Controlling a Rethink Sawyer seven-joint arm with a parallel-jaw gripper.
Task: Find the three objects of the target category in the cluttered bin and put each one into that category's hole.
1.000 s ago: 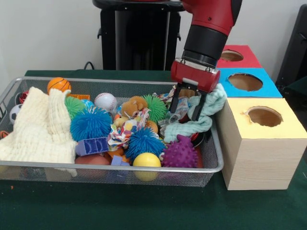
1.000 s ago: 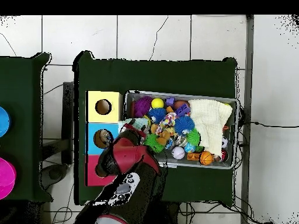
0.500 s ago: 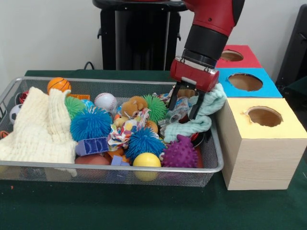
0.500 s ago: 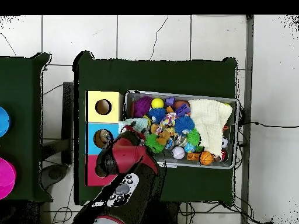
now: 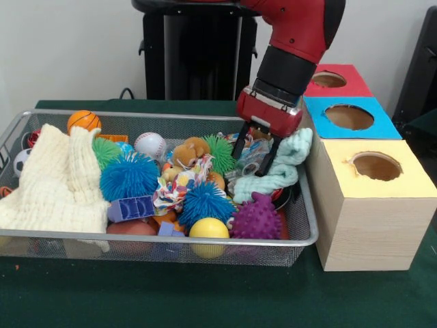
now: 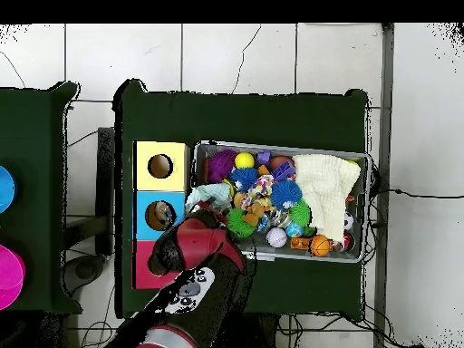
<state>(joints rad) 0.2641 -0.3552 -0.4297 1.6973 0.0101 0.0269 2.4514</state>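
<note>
The pale mint-green knitted cloth lies draped at the wire mesh bin's end nearest the boxes, its upper fold leaning against the yellow-topped wooden box with a round hole and its lower folds resting above the purple spiky rubber ball. The front view shows the robot's black two-fingered gripper with its fingers spread apart, hanging just beside the cloth over a small clear crinkled item whose nature cannot be told; nothing is pinched between them. The overhead view hides the gripper under the red arm but shows the cloth spilling toward the bin's corner beside the yellow box, and the three boxes in a row: yellow, blue-topped box, and red-topped box, partly covered by the arm. Only the front view shows the stacking of the clutter: a brown plush toy beside a green spiky ball, two blue fuzzy balls, a yellow smooth ball against the near rim, a white baseball, a small orange basketball and a cream waffle-knit cloth filling the far end. The bin is packed nearly edge to edge; open room remains on the dark green table cover in front of it
</note>
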